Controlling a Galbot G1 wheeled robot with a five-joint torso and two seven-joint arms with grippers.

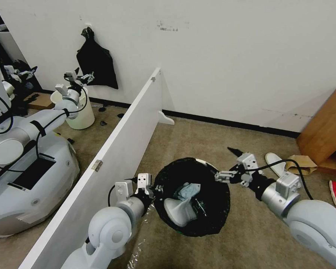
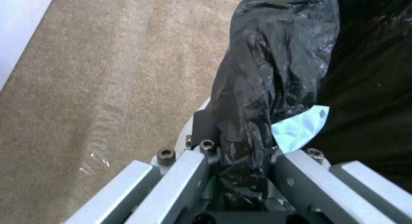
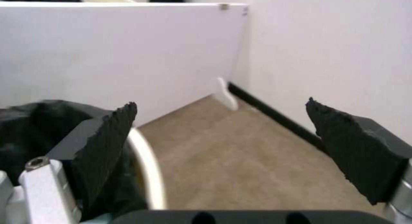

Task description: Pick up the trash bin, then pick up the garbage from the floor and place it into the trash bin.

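The left gripper [image 1: 155,188] is clamped on the bin's [image 1: 216,209] bagged rim. The right gripper [image 1: 222,175] hangs spread, empty, above the far rim.

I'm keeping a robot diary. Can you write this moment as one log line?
left gripper: shut on trash bin rim | right gripper: open, empty, beside rim | in bin: blue tissue, white slipper

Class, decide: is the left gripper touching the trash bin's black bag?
Touching. The left wrist view shows the left gripper shut on the folded black bag at the trash bin rim.
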